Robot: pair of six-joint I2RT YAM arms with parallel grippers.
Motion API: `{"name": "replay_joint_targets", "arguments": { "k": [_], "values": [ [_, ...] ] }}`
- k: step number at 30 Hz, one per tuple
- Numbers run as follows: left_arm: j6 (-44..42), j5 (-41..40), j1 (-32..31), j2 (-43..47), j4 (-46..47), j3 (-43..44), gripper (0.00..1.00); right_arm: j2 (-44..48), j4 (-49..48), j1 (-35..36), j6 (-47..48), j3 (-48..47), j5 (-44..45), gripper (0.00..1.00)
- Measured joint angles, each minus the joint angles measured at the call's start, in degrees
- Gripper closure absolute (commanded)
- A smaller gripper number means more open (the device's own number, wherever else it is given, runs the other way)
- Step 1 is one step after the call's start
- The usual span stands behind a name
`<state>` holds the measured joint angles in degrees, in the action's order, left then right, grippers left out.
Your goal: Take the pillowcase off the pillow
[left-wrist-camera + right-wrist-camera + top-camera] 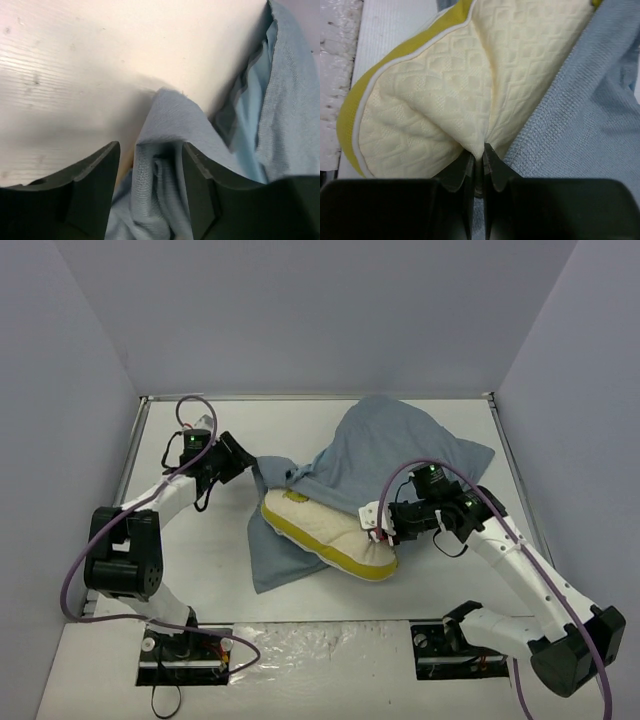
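We see the pillow (330,535) just below the middle of the top view. Its long axis runs from upper left to lower right, and the bare cream end points lower right. In the right wrist view its yellow edge band (347,120) curves along the left side of that end.

The pillowcase (390,450) drapes over the pillow's upper long side and spreads toward the upper right. One flap lies flat on the table (220,575) under the pillow and shows at its lower left. Only the plain grey-blue face is visible to us.

The left gripper (252,466) sits at the cloth's upper-left edge. In its wrist view a thick bunch of pillowcase fills the gap between its fingers (95,185), and we read it as opening around that bunch. From there the cloth rises to a tented peak above the tabletop.

The right gripper (380,525) is at the pillow's lower-right end. Its jaws are clenched on a pinch of the dotted cream cover, with the fabric puckered into them.

The cloth's top fold comes close to the table's back edge, and its right corner lies just beside the right edge. We find open tabletop to the left of the pillow, below it and at the lower right.
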<state>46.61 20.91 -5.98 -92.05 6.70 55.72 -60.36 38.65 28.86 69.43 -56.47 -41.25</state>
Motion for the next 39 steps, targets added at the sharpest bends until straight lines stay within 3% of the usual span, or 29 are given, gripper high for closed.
{"name": "replay_joint_targets", "arguments": {
  "k": [3,7,8,11,14,20,25,28,33,39],
  "values": [
    [-1.07,-0.42,1.07,1.75,-2.05,0.07,0.20,-4.00,2.12,0.33,-0.37,-1.20,-1.27,1.00],
    [-3.58,-2.21,1.73,10.29,-11.34,4.22,0.03,-8.55,1.38,1.77,-2.38,-1.16,-0.90,0.89],
    [-4.35,-2.64,1.73,12.98,-12.83,6.29,0.03,-9.27,0.61,2.05,-3.04,-1.14,-0.72,0.85],
    [-5.01,-2.93,1.25,22.16,-14.27,10.60,0.03,-10.69,-1.73,2.69,-5.44,-1.14,-0.52,0.49],
    [-3.69,-2.54,-1.66,32.59,-13.79,7.10,0.03,-10.91,-3.72,2.73,-7.26,-1.38,-0.46,0.33],
    [4.15,-1.70,-12.15,50.31,-15.85,-14.12,0.03,-12.92,-3.89,0.26,-14.95,-12.76,-0.98,0.22],
    [9.25,-4.09,-16.68,58.60,-21.27,-24.90,0.03,-17.81,-12.33,-14.78,-29.44,-23.98,-3.26,0.14],
    [11.47,-4.46,-18.53,59.52,-20.39,-27.34,0.03,-20.96,-17.38,-22.01,-38.86,-23.89,-0.20,0.00],
    [13.79,-6.01,-23.37,53.13,-12.81,-28.37,0.03,-26.14,-21.46,-27.06,-48.87,-21.81,4.46,0.00],
    [14.32,-11.76,-32.94,37.66,-5.73,-28.30,0.04,-29.94,-23.58,-32.26,-54.12,-22.03,7.39,0.00]
  ]
}}
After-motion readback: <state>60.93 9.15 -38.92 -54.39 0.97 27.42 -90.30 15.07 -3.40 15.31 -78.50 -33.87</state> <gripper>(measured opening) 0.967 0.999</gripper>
